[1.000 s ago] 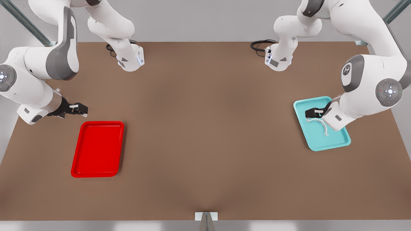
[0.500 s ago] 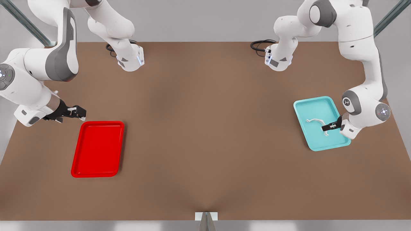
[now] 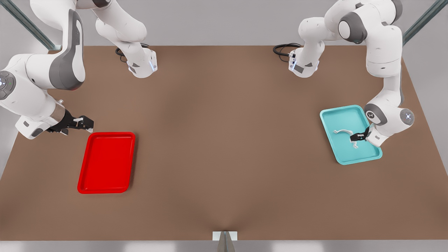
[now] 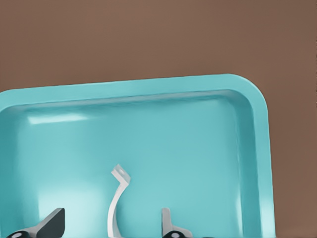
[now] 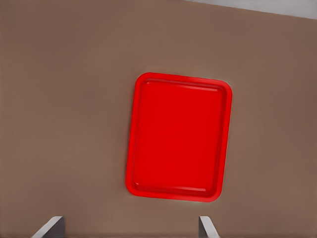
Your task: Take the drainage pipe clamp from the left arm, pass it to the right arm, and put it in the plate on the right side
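Front view is showing the drainage pipe clamp (image 3: 344,132) lying inside the teal tray (image 3: 341,115) at the frame's right, a thin white arc with one tab pointing toward the tray's middle. The left pincer (image 3: 355,137) is sitting low over that tray, right at the clamp's nearer end; in the left wrist view its fingers (image 4: 52,223) are standing spread with the strip (image 4: 117,206) rising between them, though whether either pad is touching the strip is hard to say from this angle. The tray's raised rim (image 4: 257,148) is curving close beside the fingers. At the frame's left the plate (image 3: 106,161) is lying bare and red on the brown surface (image 3: 224,140), well apart from the teal tray. The right pincer (image 3: 85,122) is waiting just beyond the plate's upper left corner, fingers spread in the right wrist view, the plate (image 5: 178,136) lying ahead of them. Black cables (image 3: 284,48) are coiling by the arm bases at the surface's far edge.
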{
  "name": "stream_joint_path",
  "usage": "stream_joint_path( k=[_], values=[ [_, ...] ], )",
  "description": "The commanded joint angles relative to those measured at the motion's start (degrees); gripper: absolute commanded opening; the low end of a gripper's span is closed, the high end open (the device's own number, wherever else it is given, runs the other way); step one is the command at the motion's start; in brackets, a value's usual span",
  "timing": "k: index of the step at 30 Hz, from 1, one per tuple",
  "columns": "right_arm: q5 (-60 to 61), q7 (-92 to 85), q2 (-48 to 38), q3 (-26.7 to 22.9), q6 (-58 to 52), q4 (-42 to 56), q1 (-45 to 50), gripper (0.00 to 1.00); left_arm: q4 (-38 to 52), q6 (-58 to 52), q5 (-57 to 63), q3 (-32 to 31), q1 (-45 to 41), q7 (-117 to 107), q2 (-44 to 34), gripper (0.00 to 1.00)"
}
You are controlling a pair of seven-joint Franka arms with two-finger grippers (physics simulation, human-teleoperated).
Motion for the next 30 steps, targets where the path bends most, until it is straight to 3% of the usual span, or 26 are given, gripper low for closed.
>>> stream_joint_path(
  k=[1, 5, 15, 23, 30],
  values=[
    [0.04, -0.82, -0.05, 0.01, 0.00, 0.03, -0.01, 1.00, -0.08, 2.18, -2.60, -0.45, -0.04, 22.23, 0.74, 0.96],
    [0.04, -0.82, 0.12, 0.01, 0.00, 0.03, -0.01, 1.00, -0.17, 2.18, -3.30, -0.54, -0.04, 22.23, 1.26, 0.79],
    [0.04, -0.91, 0.21, 0.01, 0.00, 0.03, -0.01, 1.00, -0.08, 3.58, -3.03, -0.62, -0.04, 25.57, 2.67, 0.67],
    [0.04, -0.91, 0.30, 0.01, 0.00, 0.12, -0.01, 1.00, -0.17, 3.49, -2.86, -0.62, 0.04, 27.42, 3.11, 0.65],
    [-0.05, -1.00, 0.30, -0.07, 0.00, 0.12, -0.09, 1.00, -0.17, 3.49, -2.86, -0.54, 0.04, 27.50, 3.11, 0.47]
  ],
)
